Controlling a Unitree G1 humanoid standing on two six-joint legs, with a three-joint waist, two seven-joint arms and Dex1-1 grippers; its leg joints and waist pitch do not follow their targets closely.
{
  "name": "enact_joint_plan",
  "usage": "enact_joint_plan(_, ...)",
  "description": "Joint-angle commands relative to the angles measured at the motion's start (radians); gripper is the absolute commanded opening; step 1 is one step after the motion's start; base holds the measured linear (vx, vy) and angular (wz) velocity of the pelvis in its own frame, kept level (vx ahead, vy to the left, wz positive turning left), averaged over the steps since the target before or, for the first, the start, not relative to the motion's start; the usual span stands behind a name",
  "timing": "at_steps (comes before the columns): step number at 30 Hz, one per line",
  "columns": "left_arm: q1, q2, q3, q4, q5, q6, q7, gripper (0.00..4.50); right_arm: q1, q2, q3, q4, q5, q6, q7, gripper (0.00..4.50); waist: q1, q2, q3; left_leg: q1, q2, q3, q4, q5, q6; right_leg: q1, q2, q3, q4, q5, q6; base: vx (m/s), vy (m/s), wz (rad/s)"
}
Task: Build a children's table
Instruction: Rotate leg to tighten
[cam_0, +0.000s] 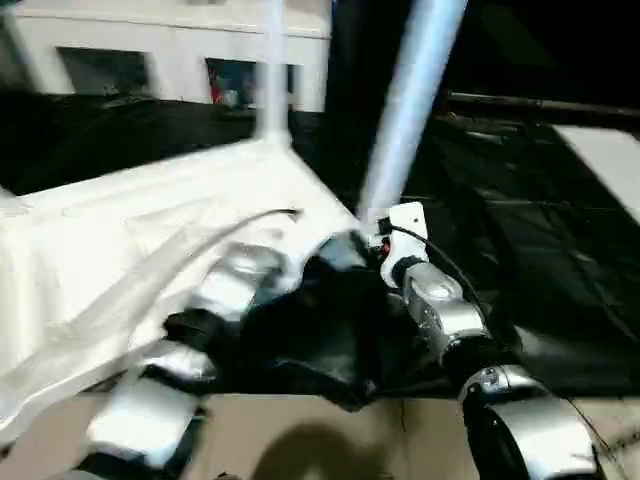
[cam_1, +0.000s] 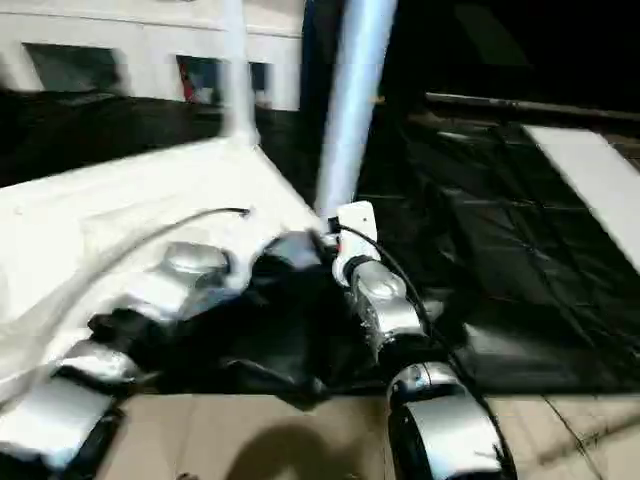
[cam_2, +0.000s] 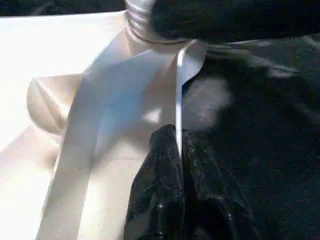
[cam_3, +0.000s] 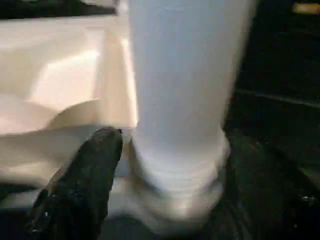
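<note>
Left gripper (cam_2: 179, 150) pinches the tabletop (cam_0: 150, 230) rim shut; the right gripper (cam_3: 165, 150) stands spread around a leg (cam_0: 410, 100) upright in its near corner socket. Leg-seating appears underway; next likely calls for pressing it home squarely.

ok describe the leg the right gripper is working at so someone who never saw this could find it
Start at the white tabletop lying on the black-sheeted worktable. Two white tube legs rise from its corners; the wanted leg stands at the near corner, just ahead of the right gripper. It looks thicker, leans right and is closer than the far leg.
</note>
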Motion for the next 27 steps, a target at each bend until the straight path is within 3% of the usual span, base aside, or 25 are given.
enact_joint_plan(1,0.040,0.013,0.003,0.000,0.002,-0.010,-0.022,0.00,0.004,-0.009,0.018,-0.055,0.027,0.009,0.092,3.85,0.009,-0.003,-0.062,-0.019,0.019,-0.010,-0.075,-0.218,0.033,0.065,-0.075,0.041,-0.087,-0.289,-0.137,0.002,-0.002,-0.18)
enact_joint_plan(3,0.054,0.040,-0.012,-0.021,-0.002,-0.025,-0.089,0.00,0.028,-0.054,0.041,-0.102,0.031,0.030,0.190,3.89,0.011,0.000,-0.063,-0.001,0.022,-0.003,-0.069,-0.206,0.049,0.054,-0.075,0.043,-0.089,-0.221,-0.182,0.000,0.000,0.00)
enact_joint_plan(7,0.082,0.106,-0.057,-0.061,-0.009,-0.087,-0.253,0.00,0.091,-0.165,0.099,-0.194,0.020,0.041,0.383,3.89,0.024,-0.005,-0.067,0.000,0.023,0.004,-0.064,-0.136,0.087,0.059,-0.075,0.045,-0.079,-0.119,-0.213,0.000,0.000,0.00)
enact_joint_plan(9,0.101,0.141,-0.077,-0.085,-0.030,-0.109,-0.356,0.00,0.119,-0.218,0.118,-0.227,0.018,0.049,0.473,3.89,0.025,-0.011,-0.065,0.000,0.024,0.006,-0.065,-0.127,0.090,0.058,-0.075,0.045,-0.077,-0.111,-0.223,0.000,0.000,0.00)
enact_joint_plan(12,0.141,0.210,-0.122,-0.172,-0.075,-0.136,-0.522,0.00,0.140,-0.265,0.138,-0.263,0.014,0.057,0.589,3.89,0.030,-0.010,-0.065,0.003,0.030,0.005,-0.067,-0.128,0.085,0.058,-0.078,0.045,-0.070,-0.105,-0.237,0.000,0.000,0.00)
enact_joint_plan(18,0.151,0.226,-0.120,-0.226,-0.100,-0.112,-0.581,0.00,0.146,-0.279,0.170,-0.307,0.029,0.091,0.660,3.89,0.033,-0.009,-0.059,0.012,0.031,0.008,-0.070,-0.167,0.065,0.051,-0.076,0.047,-0.077,-0.154,-0.235,0.000,0.000,0.00)
enact_joint_plan(19,0.151,0.226,-0.120,-0.227,-0.100,-0.112,-0.582,0.00,0.147,-0.279,0.175,-0.311,0.033,0.096,0.670,3.89,0.035,-0.007,-0.058,0.018,0.033,0.010,-0.070,-0.184,0.059,0.046,-0.076,0.048,-0.081,-0.174,-0.233,0.000,0.000,0.00)
enact_joint_plan(22,0.153,0.219,-0.117,-0.235,-0.101,-0.109,-0.590,0.00,0.151,-0.272,0.190,-0.333,0.041,0.107,0.704,3.89,0.040,-0.012,-0.059,0.016,0.031,0.010,-0.070,-0.175,0.053,0.049,-0.074,0.049,-0.078,-0.167,-0.228,0.000,0.000,0.00)
enact_joint_plan(24,0.156,0.218,-0.118,-0.239,-0.105,-0.107,-0.592,0.00,0.145,-0.266,0.188,-0.325,0.034,0.104,0.701,3.89,0.043,-0.008,-0.060,0.013,0.031,0.008,-0.071,-0.167,0.050,0.050,-0.076,0.048,-0.076,-0.163,-0.224,0.000,0.000,0.00)
enact_joint_plan(27,0.166,0.230,-0.126,-0.252,-0.111,-0.102,-0.598,0.00,0.141,-0.263,0.186,-0.306,0.028,0.104,0.711,3.50,0.048,-0.010,-0.061,0.012,0.030,0.008,-0.071,-0.161,0.044,0.052,-0.076,0.048,-0.074,-0.155,-0.220,0.000,0.000,0.00)
